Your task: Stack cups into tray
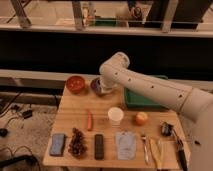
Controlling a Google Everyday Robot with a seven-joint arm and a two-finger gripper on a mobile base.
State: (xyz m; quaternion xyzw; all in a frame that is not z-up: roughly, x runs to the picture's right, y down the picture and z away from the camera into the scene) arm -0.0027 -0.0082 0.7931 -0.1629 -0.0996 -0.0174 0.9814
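A red bowl (76, 83) sits at the back left corner of the table (70, 117). Just right of it, by the back edge, is a purple bowl (95, 88). The claw (103, 84) hangs right over that bowl, its tips pressed together; whether it pinches anything cannot be told. A white cup (115, 115) stands upright mid-table, outside the tray. The green tray (136, 102) lies at the back right, with the arm (150, 89) crossing above it. An orange (142, 118) sits just right of the cup.

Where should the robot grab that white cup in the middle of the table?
Probably across its rim, from straight above: the white cup stands upright, mouth up, nothing touching it. The gripper, shut, is at the purple bowl.
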